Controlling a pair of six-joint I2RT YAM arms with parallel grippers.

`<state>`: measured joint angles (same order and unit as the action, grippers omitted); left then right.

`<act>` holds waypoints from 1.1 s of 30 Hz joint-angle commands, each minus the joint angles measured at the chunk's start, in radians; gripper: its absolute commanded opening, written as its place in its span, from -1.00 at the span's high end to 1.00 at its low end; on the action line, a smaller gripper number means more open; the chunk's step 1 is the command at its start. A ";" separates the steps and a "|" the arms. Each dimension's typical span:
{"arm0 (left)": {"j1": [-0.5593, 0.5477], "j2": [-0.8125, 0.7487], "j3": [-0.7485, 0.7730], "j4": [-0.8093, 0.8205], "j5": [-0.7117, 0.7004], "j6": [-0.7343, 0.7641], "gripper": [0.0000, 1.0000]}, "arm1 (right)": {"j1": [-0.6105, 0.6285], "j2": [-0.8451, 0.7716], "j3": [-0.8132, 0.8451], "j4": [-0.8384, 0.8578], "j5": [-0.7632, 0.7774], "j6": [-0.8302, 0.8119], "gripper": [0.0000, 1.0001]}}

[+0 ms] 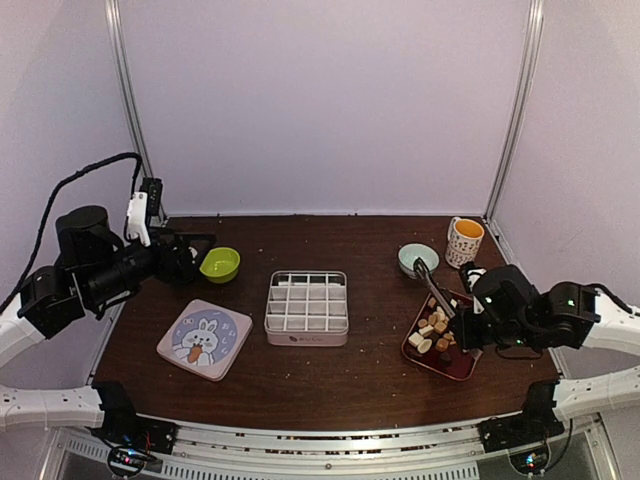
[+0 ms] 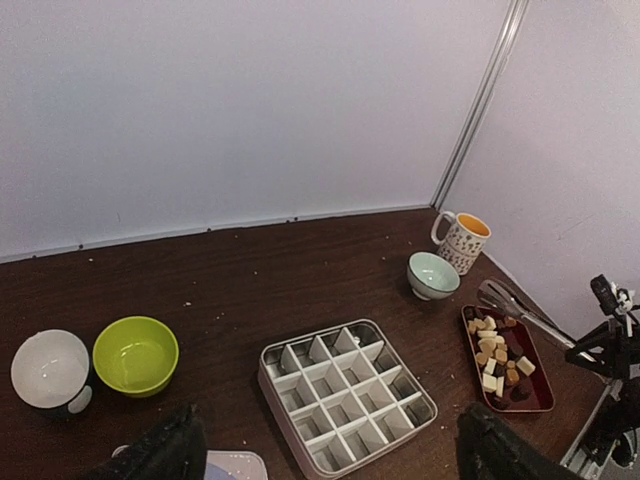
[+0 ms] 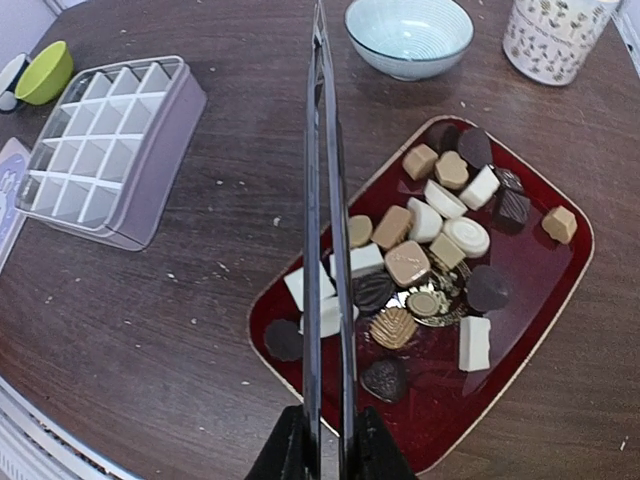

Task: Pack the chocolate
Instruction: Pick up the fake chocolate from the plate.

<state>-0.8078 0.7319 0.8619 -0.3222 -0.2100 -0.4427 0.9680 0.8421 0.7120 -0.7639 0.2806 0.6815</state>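
The chocolate (image 3: 420, 270) is lying in the red tray (image 3: 530, 330) on the right. The bits are small, and I am guessing light, hard and slippery. The right gripper (image 3: 325, 450) is squeezing thin tongs (image 3: 325, 200), which are holding nothing, and the left gripper (image 2: 330, 440) is hanging open. Pinching one piece softly by its sides is probably going to work best.

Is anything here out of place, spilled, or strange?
Only small things. Pale crumbs lie scattered over the table, and the bunny lid sits askew to the box beside it. The chocolate is all on the red tray; none has spilled.
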 commanded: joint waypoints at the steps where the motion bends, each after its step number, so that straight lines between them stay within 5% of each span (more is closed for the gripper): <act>1: 0.004 -0.040 -0.038 -0.038 -0.033 0.006 -0.78 | -0.005 -0.027 -0.067 -0.053 0.072 0.113 0.73; 25: 0.004 -0.088 -0.101 -0.305 -0.262 -0.061 -0.95 | -0.005 -0.008 -0.118 0.020 0.053 0.133 0.44; 33: 0.004 -0.245 -0.343 -0.092 -0.362 0.104 -0.95 | -0.005 -0.006 -0.109 0.050 0.060 0.104 0.44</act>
<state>-0.8078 0.5575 0.6109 -0.5667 -0.4885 -0.4477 0.9680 0.8417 0.5785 -0.7422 0.3038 0.8070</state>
